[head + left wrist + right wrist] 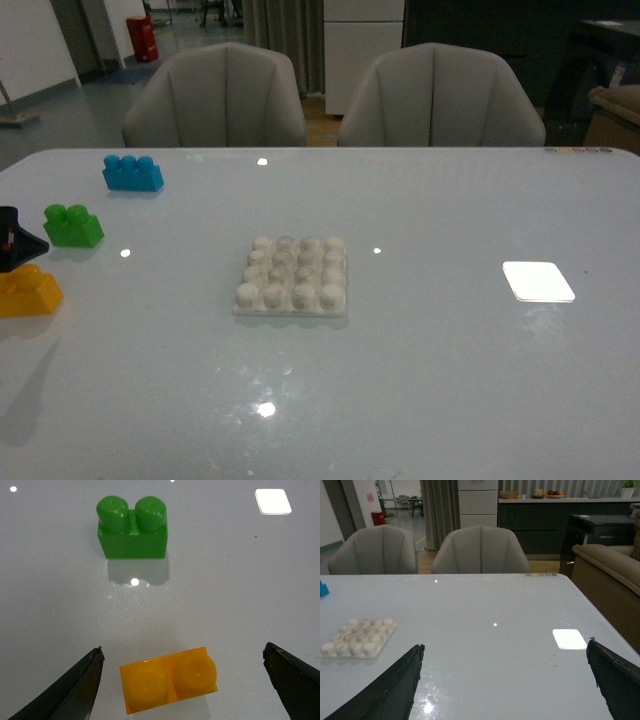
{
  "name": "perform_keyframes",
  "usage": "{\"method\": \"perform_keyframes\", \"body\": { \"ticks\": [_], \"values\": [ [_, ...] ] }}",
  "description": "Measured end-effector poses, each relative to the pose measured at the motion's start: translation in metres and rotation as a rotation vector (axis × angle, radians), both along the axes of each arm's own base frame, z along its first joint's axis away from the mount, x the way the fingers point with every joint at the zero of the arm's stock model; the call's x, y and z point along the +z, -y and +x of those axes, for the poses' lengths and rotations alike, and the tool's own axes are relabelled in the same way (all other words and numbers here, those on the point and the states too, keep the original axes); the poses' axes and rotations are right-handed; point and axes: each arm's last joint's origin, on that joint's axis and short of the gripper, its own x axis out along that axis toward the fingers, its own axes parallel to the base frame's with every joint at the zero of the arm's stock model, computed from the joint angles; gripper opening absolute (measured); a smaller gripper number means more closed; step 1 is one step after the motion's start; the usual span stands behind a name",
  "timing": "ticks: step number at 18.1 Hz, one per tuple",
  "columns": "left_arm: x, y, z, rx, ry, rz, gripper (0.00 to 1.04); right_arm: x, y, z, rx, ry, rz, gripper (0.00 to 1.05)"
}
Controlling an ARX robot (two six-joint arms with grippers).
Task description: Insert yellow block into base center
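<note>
The yellow block lies at the table's far left edge in the front view. In the left wrist view the yellow block lies flat between the two wide-open fingers of my left gripper, touching neither. Part of that gripper shows as a black tip just behind the block. The off-white studded base sits mid-table and also shows in the right wrist view. My right gripper is open and empty over bare table, out of the front view.
A green two-stud brick stands just behind the yellow block, also in the left wrist view. A blue brick lies farther back. A bright white square patch lies at right. Two chairs stand behind the table.
</note>
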Motion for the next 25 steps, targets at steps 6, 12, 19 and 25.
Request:
{"method": "perform_keyframes", "body": {
  "ticks": [6,12,19,25],
  "values": [
    [-0.008,0.004,-0.001,0.000,-0.024,0.012,0.98,0.000,0.000,0.000,0.000,0.000,0.000,0.98],
    [-0.021,0.008,-0.002,-0.008,-0.046,0.037,0.98,0.000,0.000,0.000,0.000,0.000,0.000,0.98],
    [-0.043,0.006,0.000,0.024,-0.057,0.065,0.98,0.000,0.000,0.000,0.000,0.000,0.000,0.98],
    [-0.051,0.009,0.003,0.075,-0.063,0.065,0.78,0.000,0.000,0.000,0.000,0.000,0.000,0.98]
  ]
}}
